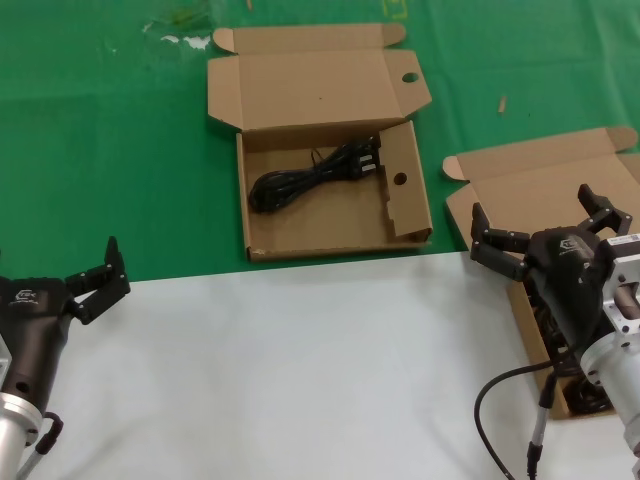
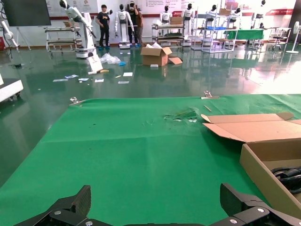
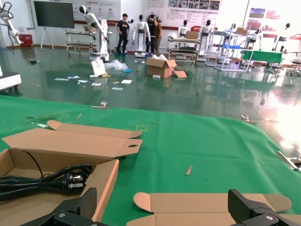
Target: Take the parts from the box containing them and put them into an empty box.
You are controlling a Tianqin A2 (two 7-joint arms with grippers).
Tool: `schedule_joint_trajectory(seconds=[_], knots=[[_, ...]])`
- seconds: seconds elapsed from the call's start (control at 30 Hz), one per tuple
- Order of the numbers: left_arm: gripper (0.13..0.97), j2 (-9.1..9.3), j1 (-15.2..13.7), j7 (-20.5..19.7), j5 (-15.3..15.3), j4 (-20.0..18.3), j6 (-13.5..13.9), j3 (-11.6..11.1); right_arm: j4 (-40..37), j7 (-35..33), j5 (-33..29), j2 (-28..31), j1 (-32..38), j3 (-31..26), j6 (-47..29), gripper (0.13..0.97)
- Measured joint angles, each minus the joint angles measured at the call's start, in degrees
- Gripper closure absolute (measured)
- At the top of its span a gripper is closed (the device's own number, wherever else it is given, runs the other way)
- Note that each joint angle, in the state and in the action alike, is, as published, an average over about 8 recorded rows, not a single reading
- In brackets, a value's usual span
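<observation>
Cord: one coiled black cord (image 1: 312,175) already lies in the round-holed box (image 1: 335,215) at the middle of the bench (image 1: 300,380).
Source box: the plain-lidded box (image 1: 540,190) sits on my right; I glimpse dark cords (image 1: 585,395) inside, mostly hidden by the arm.
Right pincer (image 1: 545,228): spread wide, holding nothing, poised over the source box.
Left pincer (image 1: 95,278): open and empty, parked at the near left bench edge.
Step, as I judge it: fetching another cord.
Doing it well: I would descend straight, straddle the bundle's middle, and close across the whole coil so no loop trails.
Risk: a finger catching the box wall.
</observation>
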Motion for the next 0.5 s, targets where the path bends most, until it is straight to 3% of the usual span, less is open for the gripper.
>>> schedule_joint_trajectory(seconds=[0.5], knots=[[0.132, 0.00, 0.0, 0.0, 0.0, 0.0, 0.0, 0.0, 0.0, 0.0, 0.0, 0.0, 0.0, 0.0, 0.0, 0.129]])
